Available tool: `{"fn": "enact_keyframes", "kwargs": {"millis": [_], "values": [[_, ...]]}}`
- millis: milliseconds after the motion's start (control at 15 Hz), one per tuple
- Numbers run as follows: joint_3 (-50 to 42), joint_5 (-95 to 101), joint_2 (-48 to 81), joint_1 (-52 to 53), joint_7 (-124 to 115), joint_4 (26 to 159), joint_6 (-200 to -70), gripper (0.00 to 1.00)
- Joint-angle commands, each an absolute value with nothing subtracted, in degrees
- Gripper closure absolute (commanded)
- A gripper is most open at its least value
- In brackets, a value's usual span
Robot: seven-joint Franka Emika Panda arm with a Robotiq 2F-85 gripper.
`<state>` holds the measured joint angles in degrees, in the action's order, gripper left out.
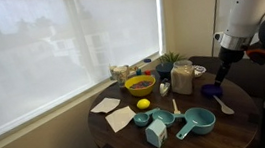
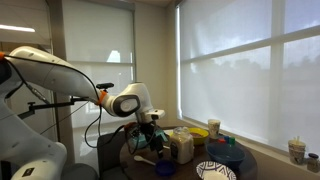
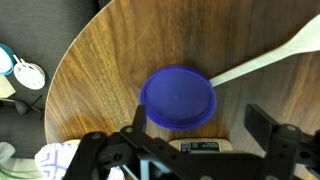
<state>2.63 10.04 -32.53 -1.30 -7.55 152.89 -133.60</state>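
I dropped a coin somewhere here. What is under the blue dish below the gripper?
The blue dish rests on the wooden table, and a white spoon reaches its rim. Nothing else shows around its edge. The spot beneath is covered, so a coin there cannot be seen.

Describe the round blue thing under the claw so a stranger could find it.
Find the round dark wooden table beside the blind-covered window, then its edge under the open claw. A round, solid dark-blue plastic disc lies there, a long white spoon reaching its rim. Unlike the teal measuring cups nearby, it has no handle.
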Motion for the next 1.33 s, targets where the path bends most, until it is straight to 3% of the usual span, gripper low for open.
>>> {"fn": "enact_keyframes", "kwargs": {"millis": [0,333,1267], "values": [[6.8,7.0,-28.6,-2.8,-19.5,151.7,-136.7,0.0],[9.4,3.7,-23.6,-3.2,-31.9,150.0,-134.6,0.0],[7.8,-4.2,-22.1,-1.2,-32.2,148.9,-131.0,0.0]]}}
